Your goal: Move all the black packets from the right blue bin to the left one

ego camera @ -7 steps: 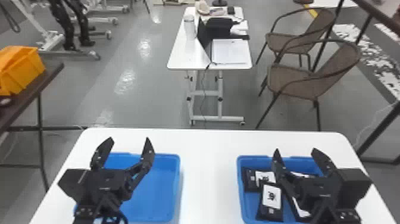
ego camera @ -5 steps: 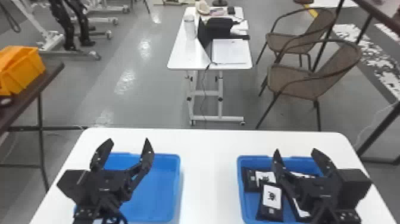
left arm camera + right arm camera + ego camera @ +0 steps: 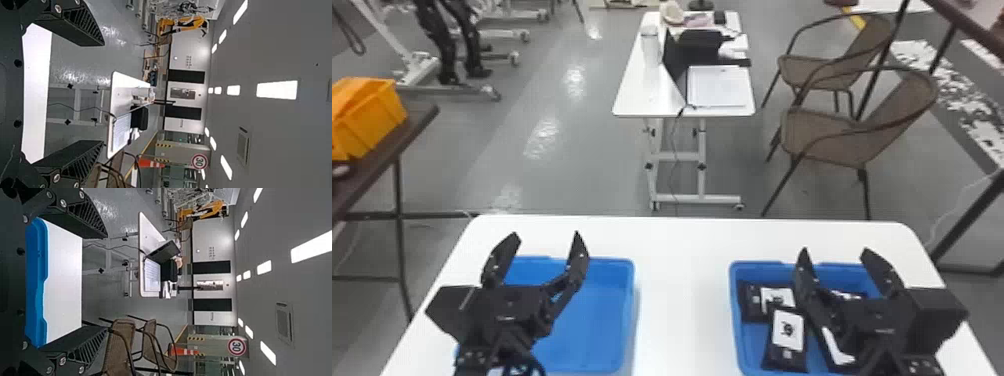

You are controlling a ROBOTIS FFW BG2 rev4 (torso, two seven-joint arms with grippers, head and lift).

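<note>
Ready to pick: with both grippers unladen, the job looked to be at the reach for a first packet.
On the worktop [image 3: 682,300], the left blue bin [image 3: 597,320] lay toward nine o'clock, the left gripper [image 3: 546,236] above it, fingers spread. Toward three o'clock, the right blue bin [image 3: 749,350] held the black packets [image 3: 784,352], flat pouches with white labels, one bearing a dark emblem. One lay at the bin's ten o'clock, another at seven, its twelve o'clock end seeming to lap the first; more showed toward five, partly hidden by the right gripper [image 3: 835,252], also spread, so the count was unclear. The next move likely called for lowering that gripper, closing on one pouch and lifting it clear of its neighbours.
</note>
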